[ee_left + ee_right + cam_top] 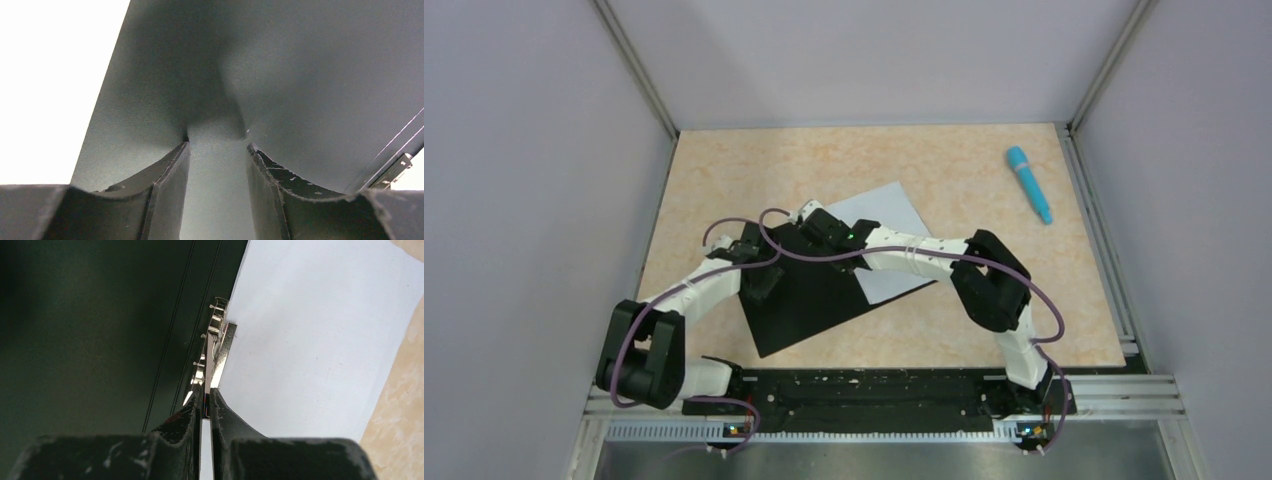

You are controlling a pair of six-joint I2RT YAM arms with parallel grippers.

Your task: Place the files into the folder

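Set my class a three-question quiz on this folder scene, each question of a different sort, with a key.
1. True or false: the left gripper is shut.
2. What colour is the pen on the table? A red, B blue, C green.
3. Fill in: the right gripper pinches the folder by its metal ____, beside the white files.
Key: 1 false; 2 B; 3 clip.
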